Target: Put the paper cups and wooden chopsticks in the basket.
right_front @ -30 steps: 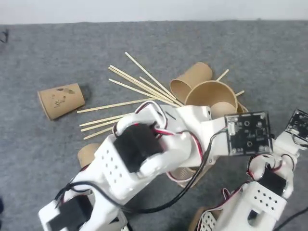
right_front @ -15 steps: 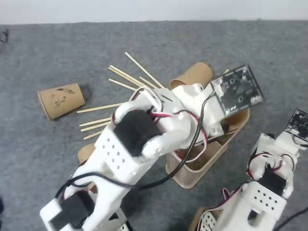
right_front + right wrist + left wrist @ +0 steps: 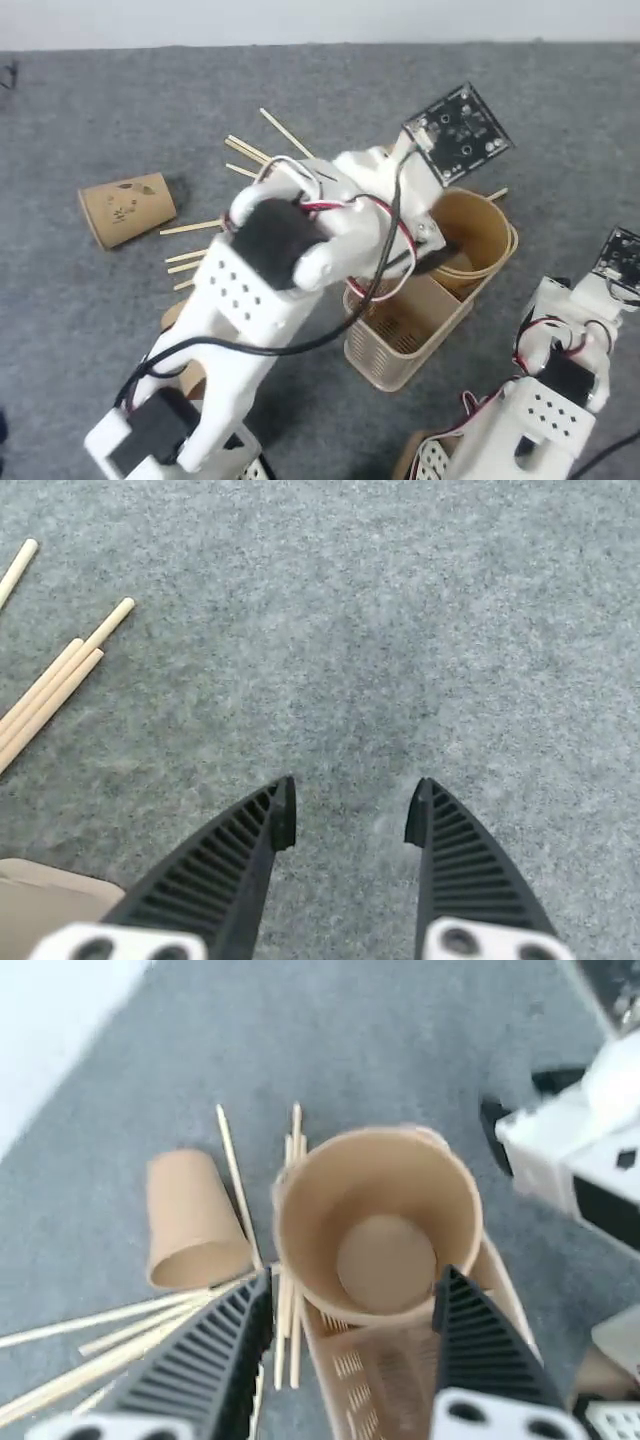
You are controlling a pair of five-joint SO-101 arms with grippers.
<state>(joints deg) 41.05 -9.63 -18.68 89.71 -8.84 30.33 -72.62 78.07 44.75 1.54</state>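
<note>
the tan slotted plastic basket (image 3: 395, 345) lies at a slant on the grey felt-like mat (image 3: 120, 100), between the white left arm (image 3: 270, 280) and the white right arm (image 3: 560, 380). its far end is under the left arm's wrist. an upright brown paper cup (image 3: 478, 225) sits in that far end, mouth up, with its rim above the basket's edge and bulging past it towards the right arm. the left gripper (image 3: 350, 1345) hangs right over this cup (image 3: 385, 1250), jaws spread wide, one black finger to each side. it seems to grip nothing, though whether a pad brushes the rim is hard to tell.

the thin wooden chopsticks (image 3: 255, 150) fan out on the mat at the basket's far-left side. several run under the left arm and a few lie just beside the basket's end (image 3: 290, 1320). a plain brown paper cup (image 3: 190, 1222) lies on its side just beside them, near the upright cup. a printed brown paper cup (image 3: 125, 208) lies on its side further left, with one chopstick tip reaching nearly to it. behind it the mat runs open to the far edge.

the right gripper (image 3: 348, 820) points down at the mat on the basket's right, jaws partly open and holding nothing, with a few chopstick ends (image 3: 55, 685) nearby. from there the mat stretches open to the right edge.
</note>
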